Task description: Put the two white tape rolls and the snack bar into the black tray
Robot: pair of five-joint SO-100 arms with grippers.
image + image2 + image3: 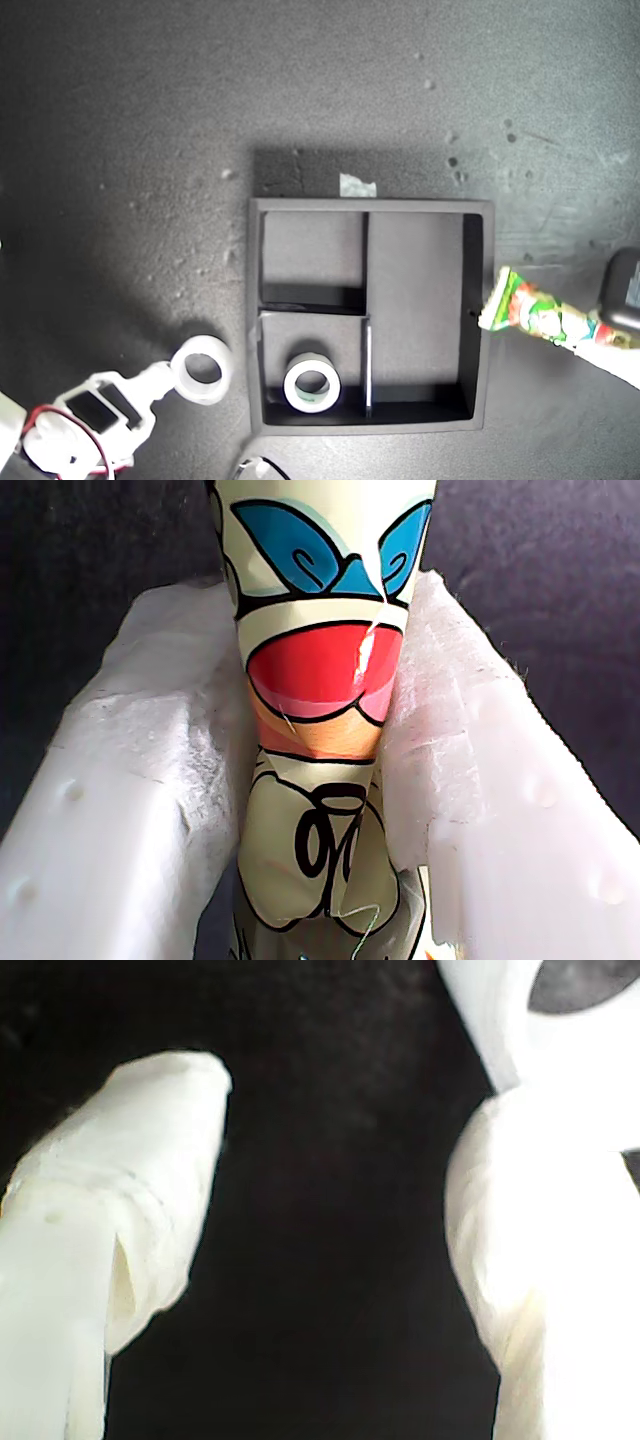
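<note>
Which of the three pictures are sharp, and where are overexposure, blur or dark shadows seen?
Exterior view: fairly sharp, a dark shadow lies inside the black tray walls, and the tape roll outside the tray glares white. First wrist view: the snack bar print is sharp and well lit. Second wrist view: blurred, my second gripper fingers washed out white against black.

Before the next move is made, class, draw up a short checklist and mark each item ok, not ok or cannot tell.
1. Snack bar pinched in my first gripper: ok.
2. Long compartment of black tray free for the bar: ok.
3. First tape roll inside a small compartment: ok.
4. Second tape roll in the tray: not ok, it lies outside.
5. My second gripper gripping that roll: not ok, jaws stand apart.
</note>
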